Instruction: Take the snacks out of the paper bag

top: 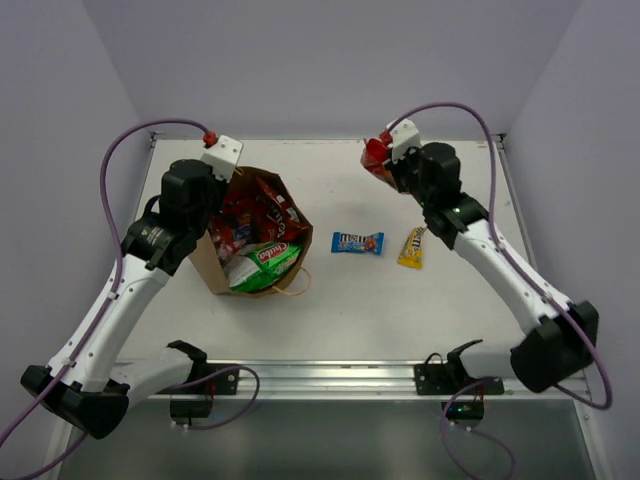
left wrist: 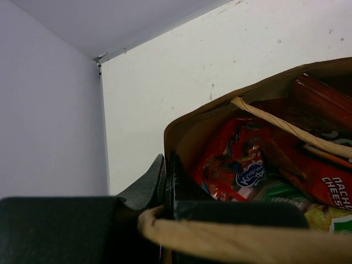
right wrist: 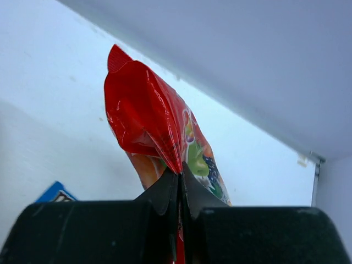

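The paper bag point(top: 250, 240) stands open on the left half of the table point(top: 350, 310), packed with snacks. A green-white chip bag point(top: 262, 262) lies at its near side and red packets point(top: 262, 208) are crowded behind it. In the left wrist view a red-orange nacho-cheese bag point(left wrist: 324, 181) lies under a twisted handle point(left wrist: 286, 129); the packets deeper down cannot be told apart.

The left tool point(left wrist: 168, 162) is at the bag's left rim with its jaws pressed together on the brown paper wall. From above it is hidden under its own arm.

The right tool point(right wrist: 180, 175) is at the far right of the table, jaws fully closed, pinching the seam of a small red bag point(right wrist: 154, 126) which stands up above the fingers. The bag's lower end is cut off behind the tool.

Between the two arms, a blue candy packet point(top: 357, 242) and a yellow candy packet point(top: 412, 247) lie flat on the table, near each other but apart.
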